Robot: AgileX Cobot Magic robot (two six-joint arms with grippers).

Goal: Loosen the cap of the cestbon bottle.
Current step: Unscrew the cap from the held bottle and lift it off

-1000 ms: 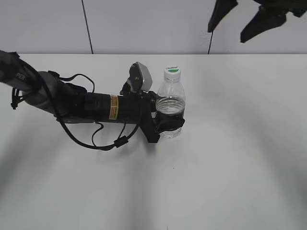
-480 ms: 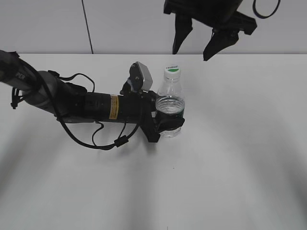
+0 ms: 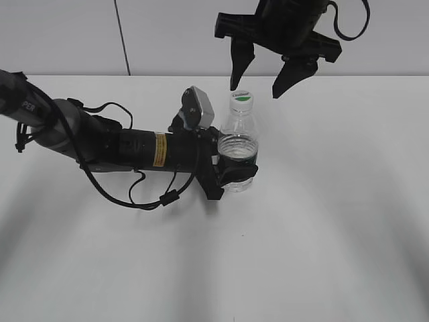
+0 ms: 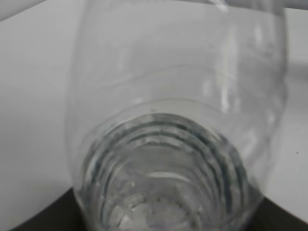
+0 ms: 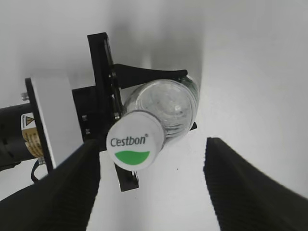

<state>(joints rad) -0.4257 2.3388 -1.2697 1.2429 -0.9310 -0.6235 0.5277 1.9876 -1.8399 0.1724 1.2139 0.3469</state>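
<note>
White cap (image 3: 240, 101) between spread right pincer (image 3: 255, 85) fingers.

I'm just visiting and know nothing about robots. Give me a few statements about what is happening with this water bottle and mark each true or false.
1. The left tool is clamped around the small clear plastic water bottle. True.
2. The small round white screw cap has been taken off the bottle. False: it sits on the bottle's neck.
3. The right tool is squeezing the cap. False: it is open and hangs above the cap, apart from it.
4. The bottle stands upright on the white table. True.
5. The cap's top carries a red mark. False: the mark is green.
</note>
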